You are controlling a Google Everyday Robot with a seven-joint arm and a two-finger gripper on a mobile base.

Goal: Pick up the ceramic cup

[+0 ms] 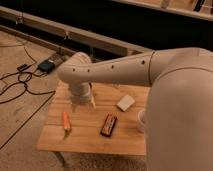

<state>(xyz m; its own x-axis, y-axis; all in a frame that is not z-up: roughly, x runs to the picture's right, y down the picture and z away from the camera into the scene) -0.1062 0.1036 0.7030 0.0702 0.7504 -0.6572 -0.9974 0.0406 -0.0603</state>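
The ceramic cup (141, 120) is a small white cup at the right edge of the wooden table (90, 140), mostly hidden behind my arm. My gripper (83, 102) hangs over the left half of the table, well to the left of the cup, pointing down well above the tabletop. It holds nothing that I can see. My large white arm (130, 70) crosses the view from the right.
A small flat white block (125, 102) lies at the back right of the table. A dark snack bar (108, 124) lies in the middle front, and an orange carrot (66, 121) at the left front. Black cables (20, 82) and a power brick lie on the floor to the left.
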